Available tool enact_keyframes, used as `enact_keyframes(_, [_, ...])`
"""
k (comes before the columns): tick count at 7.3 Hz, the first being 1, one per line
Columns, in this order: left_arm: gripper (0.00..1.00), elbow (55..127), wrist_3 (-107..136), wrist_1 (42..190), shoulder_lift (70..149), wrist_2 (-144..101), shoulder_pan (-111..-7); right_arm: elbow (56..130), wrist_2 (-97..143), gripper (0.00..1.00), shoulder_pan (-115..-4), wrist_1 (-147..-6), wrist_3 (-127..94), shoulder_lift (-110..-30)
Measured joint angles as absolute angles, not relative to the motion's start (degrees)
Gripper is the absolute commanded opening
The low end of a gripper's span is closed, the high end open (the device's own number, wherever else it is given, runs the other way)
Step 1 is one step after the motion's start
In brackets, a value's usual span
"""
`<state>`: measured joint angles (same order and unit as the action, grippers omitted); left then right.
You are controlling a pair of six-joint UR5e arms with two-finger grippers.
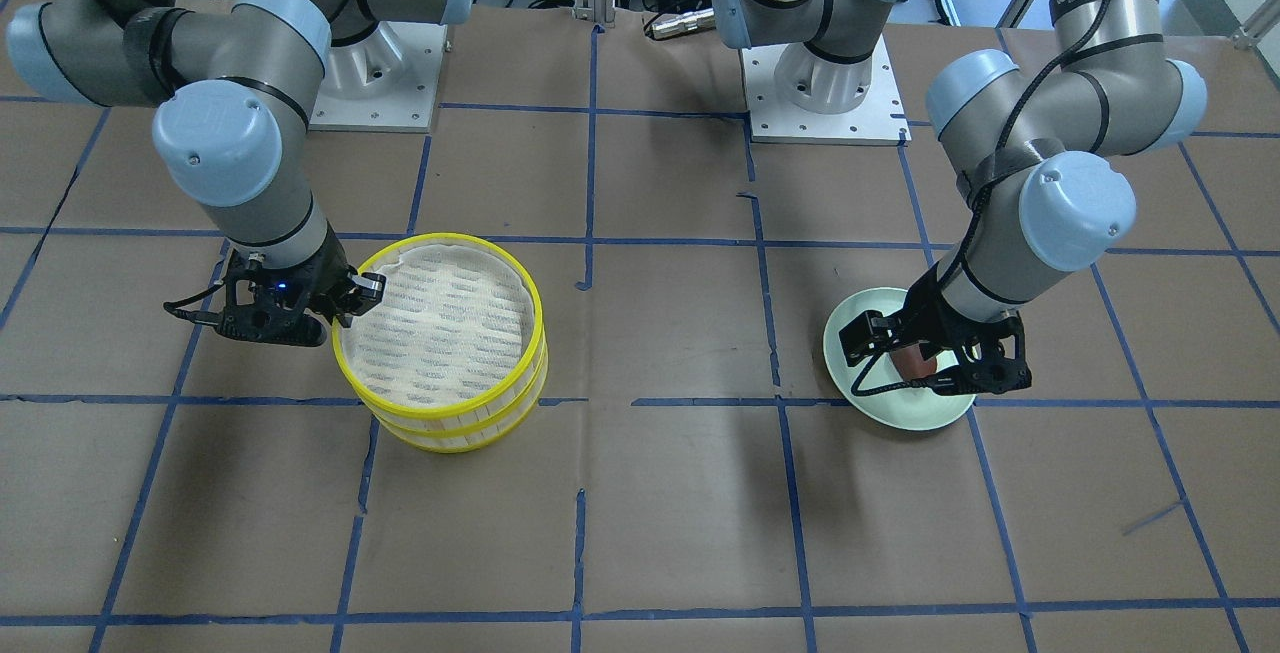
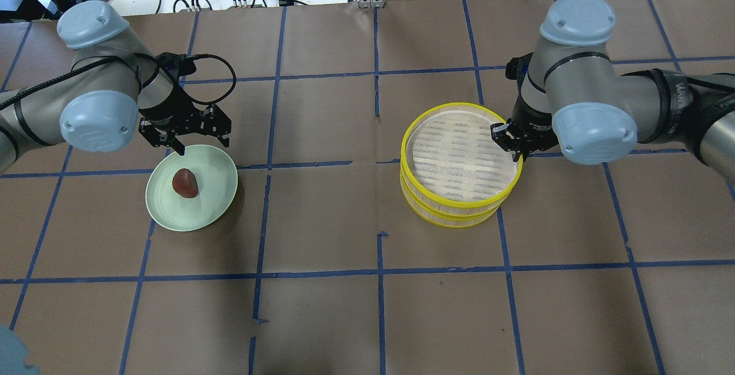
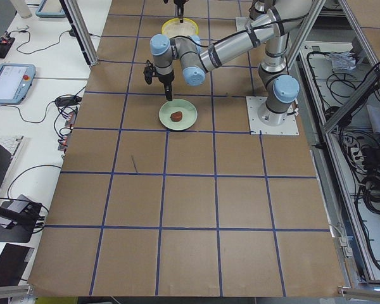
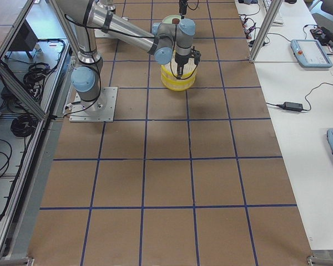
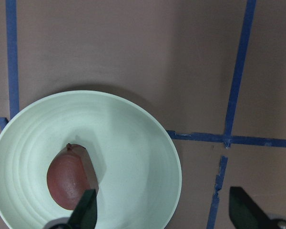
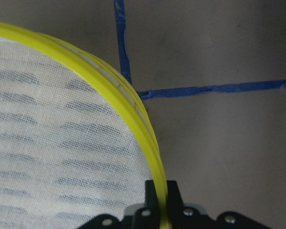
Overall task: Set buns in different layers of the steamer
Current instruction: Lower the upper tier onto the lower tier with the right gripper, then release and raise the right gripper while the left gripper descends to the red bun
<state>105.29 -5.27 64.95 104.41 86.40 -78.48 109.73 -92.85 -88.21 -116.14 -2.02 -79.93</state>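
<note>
Evidently we are early on: the reddish-brown bun [image 2: 185,183] lies ungrasped on the plate [image 2: 217,175] just beneath our spread left end effector [image 2: 201,142], our right end effector [image 2: 514,145] pinches the empty top steamer layer [image 2: 453,157] by its rim, and no white bun shows.

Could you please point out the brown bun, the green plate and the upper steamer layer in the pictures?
brown bun [image 2: 185,183], overhead view, middle of its top
green plate [image 2: 217,182], overhead view, bare inner surface beside the bun
upper steamer layer [image 2: 453,157], overhead view, middle of its white mesh floor
</note>
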Motion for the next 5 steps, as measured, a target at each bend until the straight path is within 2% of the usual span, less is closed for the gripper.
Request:
enact_keyframes(1, [0.97,105.3,-5.3,65.0,104.4,86.4,-78.5,109.8,-93.0,0.17,-88.2,-116.1,-1.9,-80.0])
enact_keyframes(2, [0.97,105.2,-5.3,65.0,104.4,86.4,-78.5,109.8,-93.0,0.58,-88.1,-116.1,-1.8,-80.0])
enact_keyframes(3, [0.97,105.2,-5.3,64.9,104.4,86.4,-78.5,109.8,-92.9,0.82,-88.1,-116.3,-1.8,-80.0])
enact_keyframes(5, [0.97,105.1,-5.3,65.0,104.4,86.5,-78.5,109.7,-92.6,0.83,-88.2,-116.8,-1.7,-80.0])
